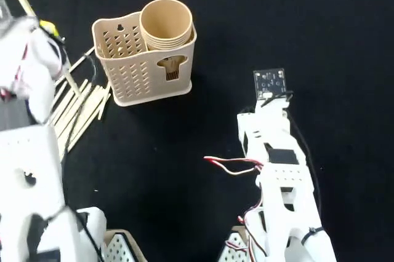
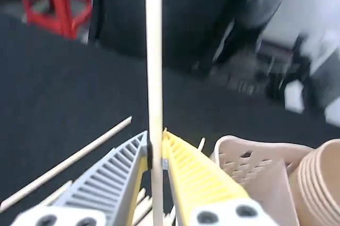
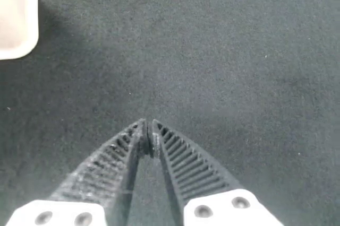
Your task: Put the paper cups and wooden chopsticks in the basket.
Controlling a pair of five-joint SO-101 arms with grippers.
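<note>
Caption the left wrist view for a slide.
Left gripper shut on one upright chopstick, beside the basket holding stacked paper cups.

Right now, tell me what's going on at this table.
The left gripper has one wooden chopstick pinched between its fingers, close to the basket. A stack of paper cups already sits in one side of the basket. A pile of loose chopsticks lies on the black table next to the basket, not yet put in. The right gripper is shut and empty over bare tabletop.
</note>
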